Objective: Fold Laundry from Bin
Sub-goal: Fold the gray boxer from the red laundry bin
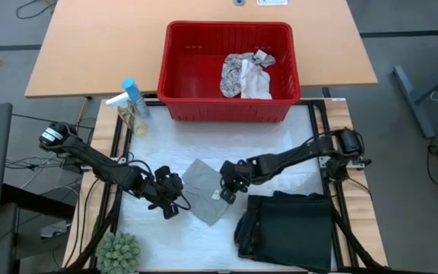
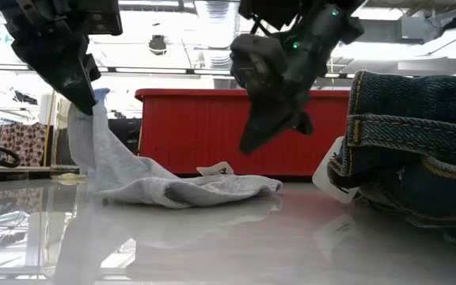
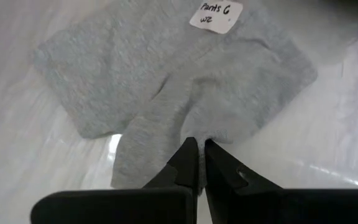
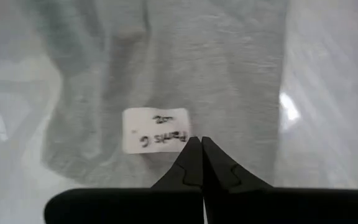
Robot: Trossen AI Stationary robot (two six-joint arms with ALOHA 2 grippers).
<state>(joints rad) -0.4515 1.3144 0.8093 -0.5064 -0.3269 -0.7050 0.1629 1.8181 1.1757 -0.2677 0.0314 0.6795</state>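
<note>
A small grey cloth [image 1: 204, 192] with a white label [image 3: 216, 15] lies on the white table mat between my two grippers. My left gripper [image 1: 170, 202] is shut on its left part and holds that part raised [image 2: 93, 134]. The rest rests flat on the mat [image 2: 204, 188]. My right gripper [image 2: 244, 148] is shut and hangs slanting down just above the cloth's right part, over the label [image 4: 157, 138], with nothing between its fingers. The red bin [image 1: 181, 72] stands at the far side with a leaf-patterned cloth [image 1: 245, 74] inside. A dark folded garment [image 1: 291, 228] lies near right. My left gripper pinches a bunched edge of the grey cloth [image 3: 194, 127] between its two fingertips [image 3: 185, 158]. The fingers slant down from the table's left side. That part of the cloth hangs lifted below the fingers [image 2: 85, 111] and slopes down to the rest, which lies on the mat.
A spray bottle [image 1: 131, 99] stands at the bin's near left corner. A small green plant [image 1: 119, 251] sits at the near left. The dark garment's folded denim edge [image 2: 402, 150] rises close at the right in the low view. Bare mat [image 1: 280, 148] lies between the bin and the cloth.
</note>
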